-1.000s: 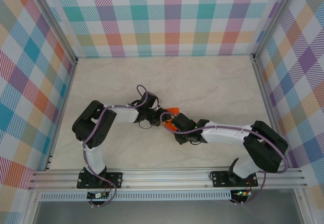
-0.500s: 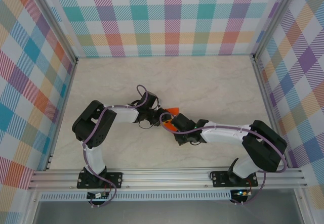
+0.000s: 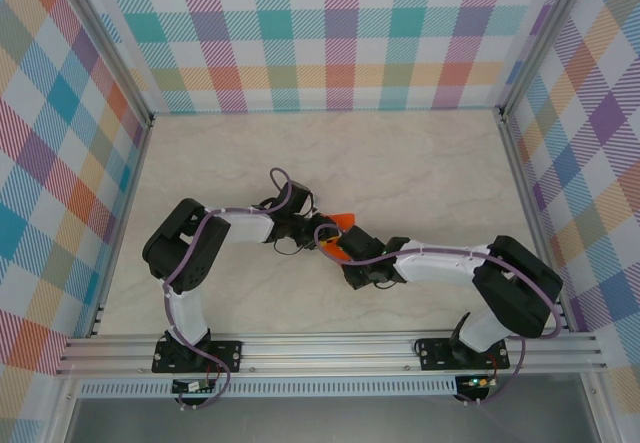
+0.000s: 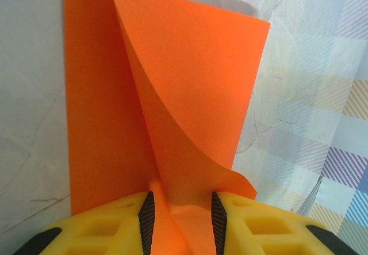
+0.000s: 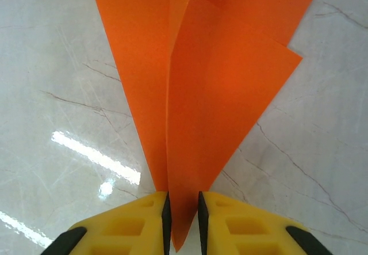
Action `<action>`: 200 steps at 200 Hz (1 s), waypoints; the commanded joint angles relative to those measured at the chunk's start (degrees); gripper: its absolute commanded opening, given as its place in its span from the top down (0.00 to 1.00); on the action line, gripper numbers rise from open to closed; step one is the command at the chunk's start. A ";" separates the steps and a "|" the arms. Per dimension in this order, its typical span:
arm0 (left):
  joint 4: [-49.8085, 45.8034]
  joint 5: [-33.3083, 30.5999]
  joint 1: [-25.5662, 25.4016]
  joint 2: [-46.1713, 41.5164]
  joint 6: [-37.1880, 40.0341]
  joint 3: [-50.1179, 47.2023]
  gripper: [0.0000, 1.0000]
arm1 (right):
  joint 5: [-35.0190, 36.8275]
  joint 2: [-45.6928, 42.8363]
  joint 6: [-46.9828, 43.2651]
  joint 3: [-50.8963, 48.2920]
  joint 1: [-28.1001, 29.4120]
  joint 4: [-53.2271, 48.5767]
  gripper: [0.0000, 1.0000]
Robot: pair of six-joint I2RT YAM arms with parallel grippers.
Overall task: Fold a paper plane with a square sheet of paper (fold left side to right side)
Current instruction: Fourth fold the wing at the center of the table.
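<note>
The square sheet of paper (image 3: 340, 222) is bright orange and folded into a creased, pointed shape, lying on the marble table between the two arms. In the left wrist view the paper (image 4: 190, 82) curls up in two layers, and my left gripper (image 4: 179, 220) is part open around its bunched lower edge. Seen from above, the left gripper (image 3: 312, 227) is at the paper's left side. My right gripper (image 3: 345, 254) is at the near right end. Its jaws stand a narrow gap apart around the paper's pointed tip (image 5: 183, 232), loose on the right side.
The pale marble table (image 3: 420, 163) lies bare around the paper. Checked walls (image 3: 340, 33) close off the back and both sides. An aluminium rail (image 3: 330, 348) with both arm bases runs along the near edge.
The right arm's elbow has shifted slightly left. The right jaws have stayed slightly apart around the paper tip. The left arm and the paper have stayed in place.
</note>
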 commanded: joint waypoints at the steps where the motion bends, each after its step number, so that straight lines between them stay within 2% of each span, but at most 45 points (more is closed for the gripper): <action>1: -0.46 -0.52 -0.66 -1.16 0.64 0.05 0.66 | -0.20 -2.93 0.04 0.36 0.28 -2.32 0.74; 27: -0.36 -0.52 -0.66 -1.16 0.60 -0.08 0.66 | -0.50 -7.32 -0.16 0.15 -0.10 -2.99 0.66; 37: -0.36 -0.51 -0.66 -1.12 0.62 -0.11 0.66 | -2.75 -9.48 -0.64 -0.22 -1.15 -2.48 0.63; 53: -0.37 -0.38 -0.66 -1.16 0.64 -0.07 0.66 | -10.35 -12.42 -1.63 -1.67 -4.76 0.74 0.57; 82: -0.11 -0.58 -0.61 -1.27 0.50 -0.34 0.66 | -27.85 -13.49 0.96 -5.20 -13.90 12.38 0.56; 98: 0.33 -0.45 -0.68 -1.18 0.34 -0.33 0.66 | -33.98 -11.60 2.71 -5.25 -17.91 16.89 0.56; 115: 0.33 -0.44 -0.74 -1.06 0.35 -0.14 0.66 | -37.82 -9.08 3.63 -4.36 -19.76 19.55 0.56; 166: 0.59 -0.80 -1.18 -1.42 0.24 -0.44 0.66 | -38.39 -2.26 4.07 -2.99 -21.62 19.99 0.60; 200: 0.70 -0.67 -1.36 -2.07 0.05 -0.46 0.65 | -24.52 -2.22 -0.97 -0.43 -15.15 10.58 0.56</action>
